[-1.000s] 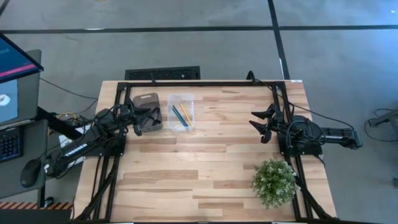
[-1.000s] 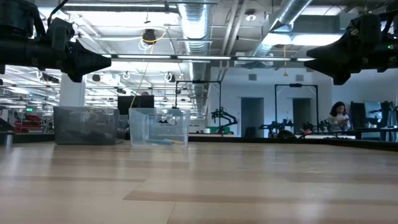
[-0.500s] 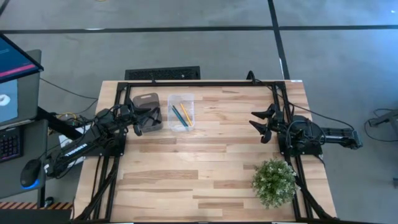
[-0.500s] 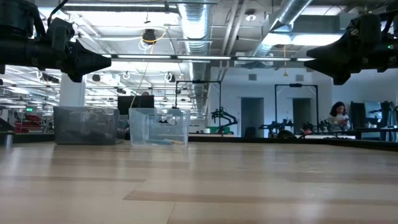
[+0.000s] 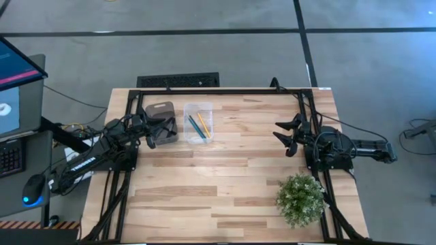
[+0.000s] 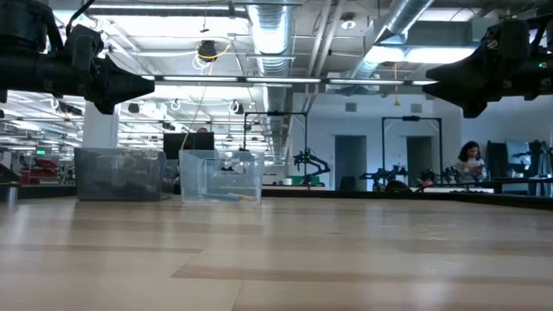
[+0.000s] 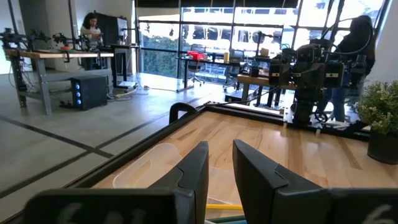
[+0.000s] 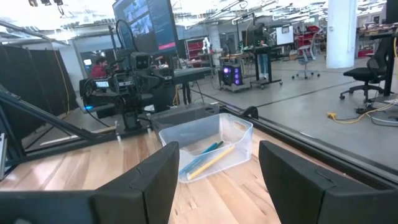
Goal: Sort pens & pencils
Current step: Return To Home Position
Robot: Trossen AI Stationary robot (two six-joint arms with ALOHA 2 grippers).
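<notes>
A clear bin (image 5: 198, 123) stands near the table's far edge and holds a blue pencil (image 8: 209, 149) and a yellow pencil (image 8: 211, 160) lying on its floor. Beside it on the left stands a dark grey bin (image 5: 161, 121); the pens do not show, and its contents are hidden. My left gripper (image 5: 163, 131) hovers over the dark bin, its fingers close together with a narrow gap (image 7: 221, 165). My right gripper (image 5: 285, 136) hangs about half open above the table's right side (image 8: 214, 174), holding nothing.
A small potted plant (image 5: 300, 198) stands at the table's near right corner. A black frame (image 5: 225, 91) runs along the far edge. Bare wood (image 5: 218, 184) spreads between the arms. A person (image 6: 472, 161) sits far off in the room behind.
</notes>
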